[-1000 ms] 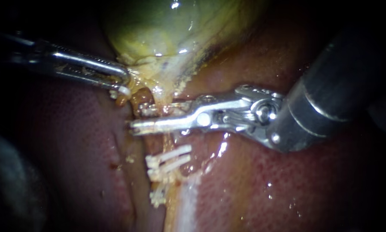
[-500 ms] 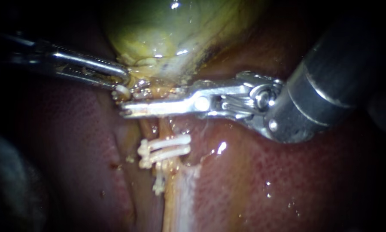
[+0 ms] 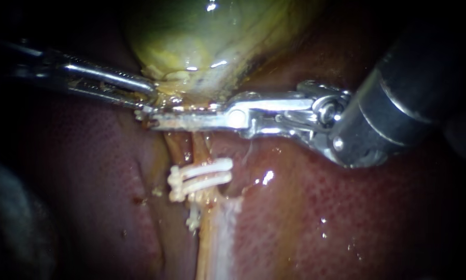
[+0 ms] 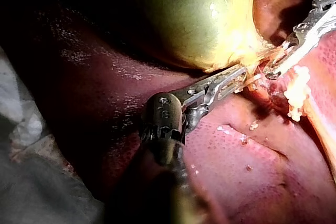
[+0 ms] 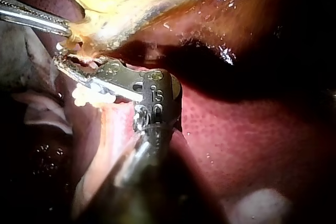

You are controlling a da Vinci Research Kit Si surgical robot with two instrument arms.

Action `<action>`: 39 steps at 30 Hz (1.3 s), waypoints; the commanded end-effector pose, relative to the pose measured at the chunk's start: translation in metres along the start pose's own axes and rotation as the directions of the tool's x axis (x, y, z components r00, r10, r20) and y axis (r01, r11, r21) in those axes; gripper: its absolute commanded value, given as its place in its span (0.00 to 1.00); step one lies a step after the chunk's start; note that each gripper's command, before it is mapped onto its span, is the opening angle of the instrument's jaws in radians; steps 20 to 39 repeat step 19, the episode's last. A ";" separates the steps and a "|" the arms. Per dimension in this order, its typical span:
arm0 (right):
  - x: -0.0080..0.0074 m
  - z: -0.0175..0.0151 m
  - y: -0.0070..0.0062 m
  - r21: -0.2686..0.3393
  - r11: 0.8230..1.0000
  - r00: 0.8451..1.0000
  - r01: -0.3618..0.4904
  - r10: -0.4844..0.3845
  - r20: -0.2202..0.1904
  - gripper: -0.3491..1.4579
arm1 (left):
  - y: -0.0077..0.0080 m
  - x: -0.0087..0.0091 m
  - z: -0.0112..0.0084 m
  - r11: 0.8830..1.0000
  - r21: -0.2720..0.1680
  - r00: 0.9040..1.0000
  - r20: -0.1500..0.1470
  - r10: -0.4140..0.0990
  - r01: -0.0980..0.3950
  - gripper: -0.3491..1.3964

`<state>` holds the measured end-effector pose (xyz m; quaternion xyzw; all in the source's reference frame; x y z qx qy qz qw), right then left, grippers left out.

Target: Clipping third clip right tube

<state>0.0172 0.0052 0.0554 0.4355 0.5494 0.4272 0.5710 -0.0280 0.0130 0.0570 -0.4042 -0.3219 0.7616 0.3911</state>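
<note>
With two clips (image 3: 200, 175) seated lower on the tube (image 3: 199, 153), your right instrument (image 3: 157, 120) has its jaws open around it under the gallbladder (image 3: 191, 36), the third clip (image 3: 191, 124) apparently unreleased, while your left instrument (image 3: 147, 93) grips the gallbladder's neck.

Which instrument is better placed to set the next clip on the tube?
The right instrument: its jaws are open around the tube above the two clips; the left instrument is holding the gallbladder.

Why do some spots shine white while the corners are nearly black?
Endoscope view: light pools mid-scene, glinting off the wet gallbladder, liver and right instrument; the edges go dark around the left instrument. Left wrist view: glints on the gallbladder, darkness beside it. Right wrist view: a deep shadow crosses the liver.
</note>
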 end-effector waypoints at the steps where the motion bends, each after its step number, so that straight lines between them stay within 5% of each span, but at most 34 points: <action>1: 0.0000 -0.0002 -0.0001 -0.001 1.000 1.000 -0.004 0.004 -0.003 0.00 | 0.0000 0.0000 0.0000 1.000 0.000 1.000 0.000 0.000 0.000 0.00; 39: -0.0004 -0.0003 -0.0003 -0.005 0.999 0.999 -0.032 0.032 -0.006 0.00 | -0.0001 -0.0001 0.0001 1.000 0.000 1.000 0.000 0.001 -0.001 0.00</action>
